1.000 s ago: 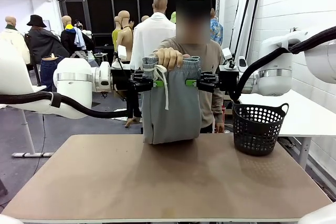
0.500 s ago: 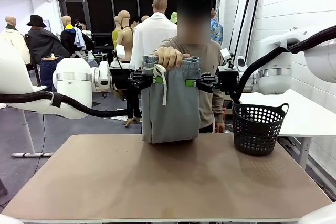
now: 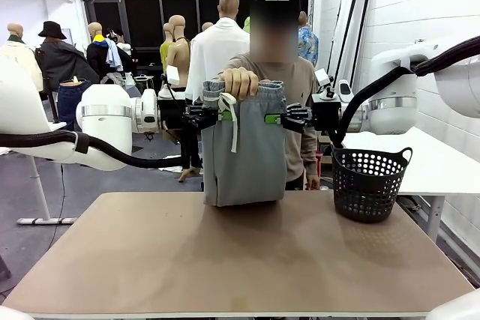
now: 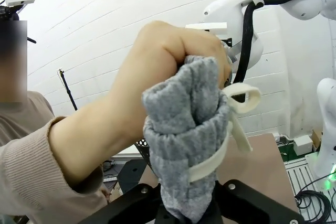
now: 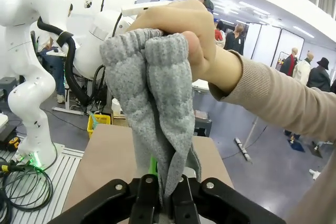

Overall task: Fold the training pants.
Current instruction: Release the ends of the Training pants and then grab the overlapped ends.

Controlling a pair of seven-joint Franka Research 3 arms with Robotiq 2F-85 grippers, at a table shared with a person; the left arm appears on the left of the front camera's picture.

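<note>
The light grey training pants (image 3: 244, 155) hang folded above the far edge of the table, their lower end resting on it. A person's hand (image 3: 241, 80) grips the gathered waistband from above, and the white drawstring (image 3: 234, 114) dangles down the front. My left gripper (image 3: 219, 116) is shut on the pants' left side edge and my right gripper (image 3: 271, 118) is shut on the right side edge, both just below the waistband. In the left wrist view the grey cloth (image 4: 184, 145) runs down between my fingers under the fist. The right wrist view shows the cloth (image 5: 155, 114) pinched the same way.
A black perforated basket (image 3: 370, 183) stands at the table's far right. The brown tabletop (image 3: 240, 260) stretches in front of the pants. The person stands right behind the far edge.
Both grippers have closed on the pants' side edges. The person's hand still holds the waistband in the same place.
</note>
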